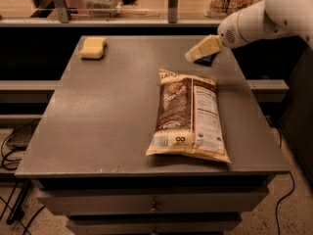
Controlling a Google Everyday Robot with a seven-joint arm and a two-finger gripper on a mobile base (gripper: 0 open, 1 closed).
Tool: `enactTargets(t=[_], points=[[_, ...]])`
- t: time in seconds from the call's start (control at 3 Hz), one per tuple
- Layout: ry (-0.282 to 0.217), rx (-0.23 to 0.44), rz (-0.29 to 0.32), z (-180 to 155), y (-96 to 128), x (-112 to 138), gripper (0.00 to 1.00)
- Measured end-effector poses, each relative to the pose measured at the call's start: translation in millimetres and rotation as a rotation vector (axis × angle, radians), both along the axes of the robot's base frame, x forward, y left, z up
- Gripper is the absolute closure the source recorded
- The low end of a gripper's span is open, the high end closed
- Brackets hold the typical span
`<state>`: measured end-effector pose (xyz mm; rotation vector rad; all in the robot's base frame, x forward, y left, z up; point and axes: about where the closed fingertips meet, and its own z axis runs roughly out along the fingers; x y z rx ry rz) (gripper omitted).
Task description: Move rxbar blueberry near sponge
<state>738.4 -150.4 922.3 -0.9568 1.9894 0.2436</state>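
Camera view: the cream-coloured two-finger gripper [195, 53] hangs low over the far right corner of the grey flat-topped table [102, 126]; its jaw state can't be told from here. Just under it, the dark navy rxbar blueberry [208, 60] lies on the table near the far edge, mostly hidden, so its long axis can't be read. The pale-yellow sponge block [93, 48] sits far left. Bare tabletop runs between them. The large brown-and-cream chip bag [188, 114] lies lengthwise, front-right, stopping just short of the front edge
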Motion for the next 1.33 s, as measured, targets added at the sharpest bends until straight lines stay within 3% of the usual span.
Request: enactTargets(t=[0.33, 1.33], points=[[0.014, 0.017, -0.023, -19, -5, 21, 0.0], [0.086, 0.066, -0.018, -72, -14, 65, 0.0]])
